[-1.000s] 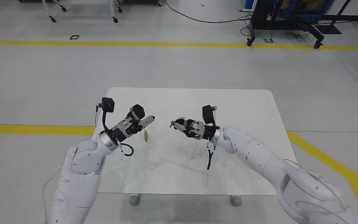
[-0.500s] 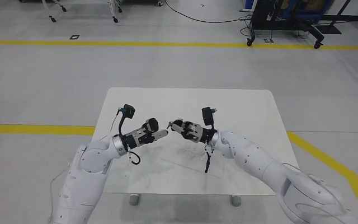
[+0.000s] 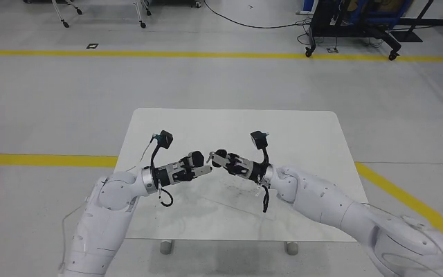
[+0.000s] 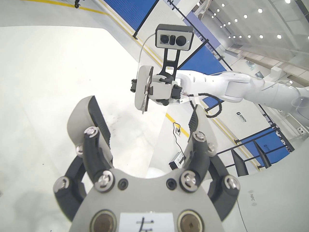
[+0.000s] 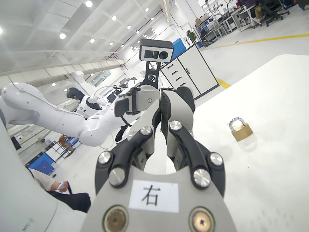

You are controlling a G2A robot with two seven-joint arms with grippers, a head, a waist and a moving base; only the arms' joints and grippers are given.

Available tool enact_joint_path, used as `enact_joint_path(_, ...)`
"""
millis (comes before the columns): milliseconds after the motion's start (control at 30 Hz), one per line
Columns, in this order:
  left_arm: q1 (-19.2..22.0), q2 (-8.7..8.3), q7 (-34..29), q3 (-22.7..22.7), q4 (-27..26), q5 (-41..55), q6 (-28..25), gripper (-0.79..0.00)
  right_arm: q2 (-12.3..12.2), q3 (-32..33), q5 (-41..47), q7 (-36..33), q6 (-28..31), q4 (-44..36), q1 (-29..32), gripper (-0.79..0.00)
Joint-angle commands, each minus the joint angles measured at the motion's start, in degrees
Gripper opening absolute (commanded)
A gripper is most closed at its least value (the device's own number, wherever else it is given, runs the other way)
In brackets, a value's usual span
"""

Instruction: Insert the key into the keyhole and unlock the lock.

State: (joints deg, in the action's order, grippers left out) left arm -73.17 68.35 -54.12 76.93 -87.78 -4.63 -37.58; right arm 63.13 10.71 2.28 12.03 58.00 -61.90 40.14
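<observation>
White counter (image 3: 304, 131) carries the brass lock (image 5: 241, 130), lying flat near the right gripper (image 5: 162, 102), whose fingers are pressed together. Facing it almost tip to tip above the counter's middle, the left gripper (image 3: 204, 168) holds its fingers (image 4: 96, 114) spread.

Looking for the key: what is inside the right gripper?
The right gripper has its grey, black-padded fingers pressed together; a small silver key pokes out from between them. The brass padlock lies apart on the white table.
</observation>
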Motion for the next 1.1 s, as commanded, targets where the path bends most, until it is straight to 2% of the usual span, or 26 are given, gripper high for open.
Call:
enact_joint_path(0,0.16,-0.12,0.11,-0.28,0.05,-0.09,0.19,-0.246,-0.50,1.12,3.72,-4.84,0.00,-0.44,0.23,-0.785)
enact_joint_path(133,0.35,-0.35,0.08,-0.90,0.19,0.73,0.15,-0.326,-1.05,4.08,8.86,-12.98,0.00,-0.87,1.35,-0.785)
enact_joint_path(200,0.46,-0.47,-0.39,-1.26,0.38,1.91,-0.11,-0.397,-1.05,5.69,11.06,-16.70,0.00,-0.64,2.06,-0.785)
enact_joint_path(300,0.68,-0.67,-1.03,-1.63,0.71,3.31,-0.20,-0.431,-0.73,8.19,14.07,-21.93,0.00,-0.21,3.16,-0.785)
enact_joint_path(533,1.25,-1.04,-3.29,-3.14,1.60,8.34,0.17,-0.440,0.81,14.02,22.41,-35.27,0.00,0.40,5.96,-0.785)
enact_joint_path(867,3.07,-1.67,-5.90,-3.57,3.72,13.97,0.87,-0.483,4.70,22.21,33.16,-54.72,0.00,5.32,8.42,-0.785)
enact_joint_path(933,3.28,-1.76,-5.90,-3.83,3.92,13.89,1.00,-0.489,5.45,23.92,34.15,-57.72,0.00,6.64,8.73,-0.785)
enact_joint_path(1067,3.71,-1.91,-5.74,-4.49,4.24,13.30,1.56,-0.489,6.95,25.43,32.49,-58.32,0.00,7.82,9.21,-0.785)
